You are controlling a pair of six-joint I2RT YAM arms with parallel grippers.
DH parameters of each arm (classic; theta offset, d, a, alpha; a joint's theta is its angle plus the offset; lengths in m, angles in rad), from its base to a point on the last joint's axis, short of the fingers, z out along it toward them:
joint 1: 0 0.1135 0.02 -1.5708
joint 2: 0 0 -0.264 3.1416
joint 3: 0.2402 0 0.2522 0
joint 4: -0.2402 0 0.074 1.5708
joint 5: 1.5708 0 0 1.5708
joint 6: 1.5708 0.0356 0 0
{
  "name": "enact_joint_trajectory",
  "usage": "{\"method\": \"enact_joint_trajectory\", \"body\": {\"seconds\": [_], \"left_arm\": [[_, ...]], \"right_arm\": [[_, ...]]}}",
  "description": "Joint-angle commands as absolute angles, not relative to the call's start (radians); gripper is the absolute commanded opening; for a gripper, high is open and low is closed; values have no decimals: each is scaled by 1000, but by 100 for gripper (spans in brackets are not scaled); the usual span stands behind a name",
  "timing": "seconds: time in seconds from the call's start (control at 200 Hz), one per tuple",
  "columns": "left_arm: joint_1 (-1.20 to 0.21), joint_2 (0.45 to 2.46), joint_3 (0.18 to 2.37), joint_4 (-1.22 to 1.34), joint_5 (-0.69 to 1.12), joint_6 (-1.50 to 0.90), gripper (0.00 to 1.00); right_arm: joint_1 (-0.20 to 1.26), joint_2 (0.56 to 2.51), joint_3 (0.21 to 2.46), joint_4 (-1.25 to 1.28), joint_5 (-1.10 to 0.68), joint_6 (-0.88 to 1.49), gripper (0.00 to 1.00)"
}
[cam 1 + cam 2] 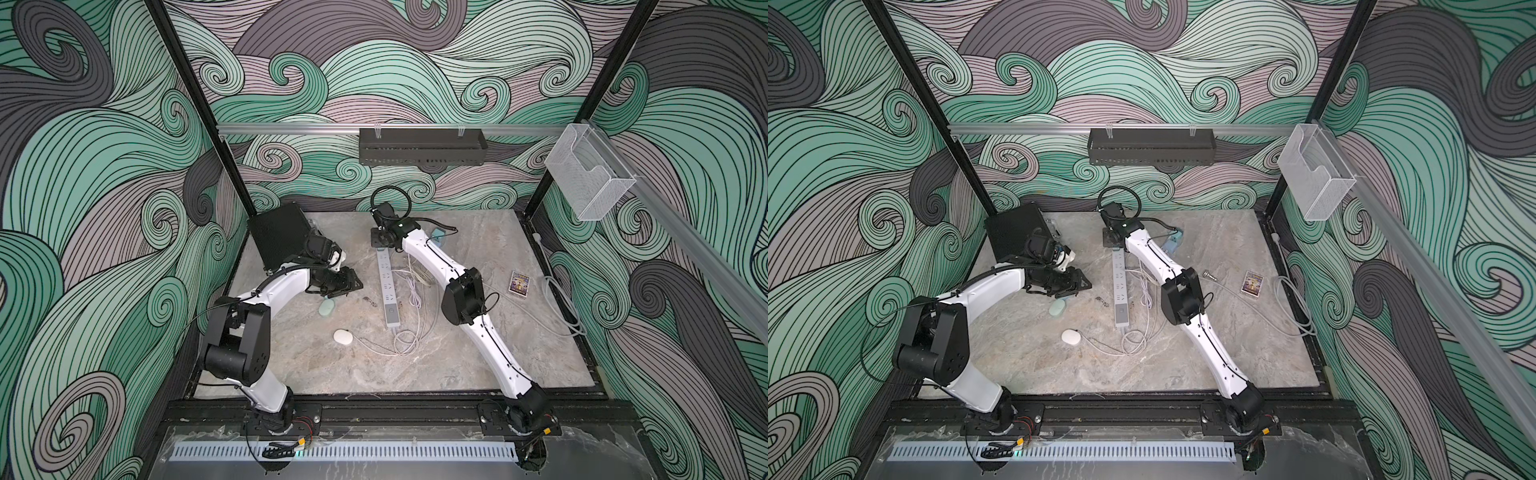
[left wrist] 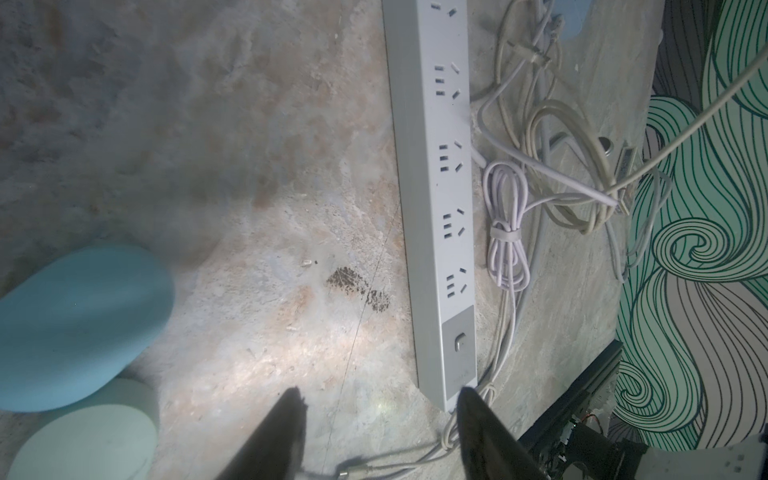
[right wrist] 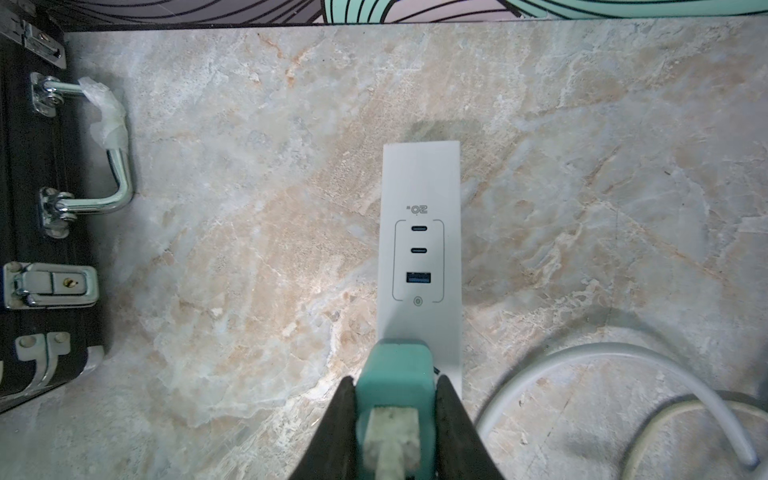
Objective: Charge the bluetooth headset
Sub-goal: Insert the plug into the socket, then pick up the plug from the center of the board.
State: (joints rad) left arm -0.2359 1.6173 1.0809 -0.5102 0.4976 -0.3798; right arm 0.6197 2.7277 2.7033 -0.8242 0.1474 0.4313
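Teal charger plug [image 3: 395, 361] sits clamped in right gripper [image 3: 395, 382] over power strip [image 3: 419, 249], likely for plugging in; left gripper [image 2: 381, 392] gapes empty.

We see our left gripper [image 2: 381, 392] with its two dark fingers [image 2: 282, 432] spread apart, nothing between them, over a mottled grey-beige stone tabletop [image 2: 208, 166]. One fingertip overlaps the switch end of a long white plastic power strip [image 2: 432, 199]. Beyond the strip lie a strap-tied pale lilac cable bundle [image 2: 505, 232] and tangled cream cables [image 2: 573, 137]. On the other side, a blurred blue rounded shell [image 2: 79, 324] touches a pale green rounded case [image 2: 91, 436]. A dark brown stain [image 2: 357, 286] marks the stone beside the strip.
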Motion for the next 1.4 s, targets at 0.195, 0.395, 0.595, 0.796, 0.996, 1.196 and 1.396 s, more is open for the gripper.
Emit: {"method": "enact_joint_trajectory", "body": {"seconds": [0.195, 0.395, 0.595, 0.796, 0.996, 1.196, 1.396], "left_arm": [[-230, 1593, 1086, -511, 459, -348, 58], [-231, 1563, 1081, -512, 442, -338, 58], [-238, 1524, 1060, -511, 432, -333, 58], [-244, 1517, 1055, -500, 426, -340, 58], [-248, 1529, 1066, -501, 422, -335, 58], [-248, 1532, 1063, -507, 407, -325, 58], [-248, 1536, 1057, -478, 424, -339, 58]], "right_arm": [[611, 2693, 2661, -1015, 115, 466, 48], [624, 2545, 2624, -990, 122, 453, 59], [656, 2346, 2421, -953, 18, 448, 60], [657, 2051, 2060, -812, -78, 486, 61], [583, 1886, 1864, -762, -282, 541, 62], [514, 1789, 1754, -762, -314, 529, 63], [405, 1759, 1635, -760, -62, 555, 60]]}}
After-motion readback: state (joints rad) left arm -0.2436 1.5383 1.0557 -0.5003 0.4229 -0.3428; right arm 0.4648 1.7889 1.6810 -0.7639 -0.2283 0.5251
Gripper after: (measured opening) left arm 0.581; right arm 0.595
